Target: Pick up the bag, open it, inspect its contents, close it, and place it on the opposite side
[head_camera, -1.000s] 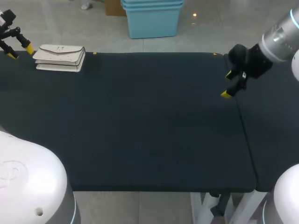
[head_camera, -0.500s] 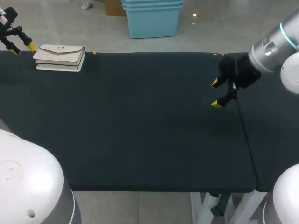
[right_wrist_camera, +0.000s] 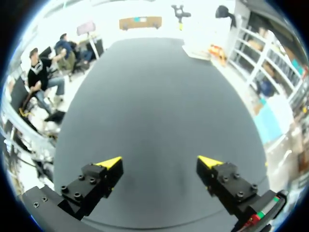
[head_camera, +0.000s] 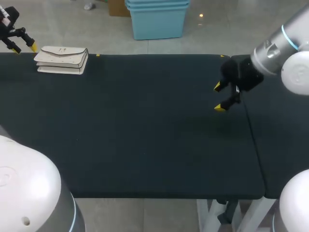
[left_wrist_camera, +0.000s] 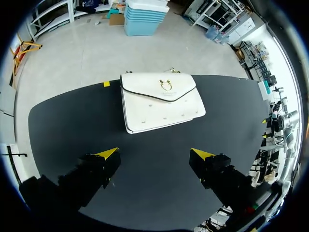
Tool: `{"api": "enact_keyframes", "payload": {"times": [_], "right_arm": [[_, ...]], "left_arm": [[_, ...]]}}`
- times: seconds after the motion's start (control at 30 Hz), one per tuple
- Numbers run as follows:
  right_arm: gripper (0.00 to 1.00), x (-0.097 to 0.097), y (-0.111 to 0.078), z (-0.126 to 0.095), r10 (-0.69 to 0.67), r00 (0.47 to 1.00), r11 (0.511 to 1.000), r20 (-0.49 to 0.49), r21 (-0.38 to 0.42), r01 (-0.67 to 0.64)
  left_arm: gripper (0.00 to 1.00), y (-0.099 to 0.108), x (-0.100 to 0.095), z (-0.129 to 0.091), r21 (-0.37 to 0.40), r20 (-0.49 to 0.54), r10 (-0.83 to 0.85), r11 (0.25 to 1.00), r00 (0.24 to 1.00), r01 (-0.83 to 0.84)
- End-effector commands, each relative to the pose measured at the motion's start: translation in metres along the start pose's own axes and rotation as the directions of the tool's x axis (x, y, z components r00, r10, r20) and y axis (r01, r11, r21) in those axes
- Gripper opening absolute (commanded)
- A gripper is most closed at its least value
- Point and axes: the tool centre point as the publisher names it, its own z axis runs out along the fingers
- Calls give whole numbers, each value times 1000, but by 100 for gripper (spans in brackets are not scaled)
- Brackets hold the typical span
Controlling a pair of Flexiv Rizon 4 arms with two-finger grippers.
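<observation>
Far-left corner of the table [head_camera: 145,145]: white handbag [head_camera: 63,59] lies flat on the black cloth, flap shut, long side running along the far edge and close to it. Yellow tape mark [head_camera: 98,55] sits on that far edge just beside the bag's right end. L gripper [head_camera: 24,48] hangs beside the bag's left end, near the corner, not touching. Its fingers are wide apart w/ nothing btwn them.

L wrist view: L gripper [left_wrist_camera: 154,153] is above bare cloth. White handbag [left_wrist_camera: 161,100] lies ahead of the tips, centred btwn them and apart from both. Dark trim runs along the flap, w/ a small gold clasp at flap middle. Cloth edge curves round behind the bag, yellow tape mark [left_wrist_camera: 106,83] on it by one bag corner.

R arm comes in from the right side. R gripper [head_camera: 218,96] hovers over the right part of the table, well apart from the bag, fingers spread, holding nothing. Near it a seam [head_camera: 253,140] runs front to back where the main top meets a second black section on the right. The gripper is on the main-top side of the seam. Wide stretch of black cloth lies btwn bag and R gripper, and from there to the near edge.

R wrist view: R gripper [right_wrist_camera: 159,161], tips apart, over plain black cloth that runs on ahead toward the table's far end.
</observation>
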Motion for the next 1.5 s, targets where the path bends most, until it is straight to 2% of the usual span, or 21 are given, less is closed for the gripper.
{"api": "enact_keyframes", "payload": {"times": [0.03, 0.4, 0.6, 0.8, 0.97, 1.1, 1.33, 1.43, 1.47, 1.5], "right_arm": [[100, -1, 0, 0, -1, 1000, 1000, -4, -1, 1], [100, -1, 0, 0, -1, 1000, 1000, -4, -1, 1], [100, -1, 0, 0, -1, 1000, 1000, -4, -1, 1], [100, -1, 0, 0, -1, 1000, 1000, -4, -1, 1], [100, -1, 0, 0, -1, 1000, 1000, -4, -1, 1], [100, -1, 0, 0, -1, 1000, 1000, -4, -1, 1], [100, -1, 0, 0, -1, 1000, 1000, -4, -1, 1], [100, -1, 0, 0, -1, 1000, 1000, -4, -1, 1], [100, -1, 0, 0, -1, 1000, 1000, -4, -1, 1], [100, -1, 0, 0, -1, 1000, 1000, -4, -1, 1]], "left_arm": [[100, -15, -16, 12, -172, -395, -64, 985, 917, -6], [100, -29, -33, 41, -156, -502, -161, 983, 850, 95], [100, -38, -37, 48, -117, -563, -187, 982, 805, 147], [84, -49, -40, 58, -96, -618, -205, 978, 759, 186], [64, -54, -40, 70, -95, -638, -213, 975, 740, 199], [61, -56, -40, 77, -95, -645, -217, 974, 733, 205], [47, -59, -43, 85, -88, -662, -227, 970, 714, 227], [23, -59, -43, 86, -84, -665, -230, 969, 710, 234], [0, -59, -43, 86, -84, -666, -230, 968, 710, 235], [0, -59, -43, 87, -84, -666, -230, 968, 709, 235]]}}
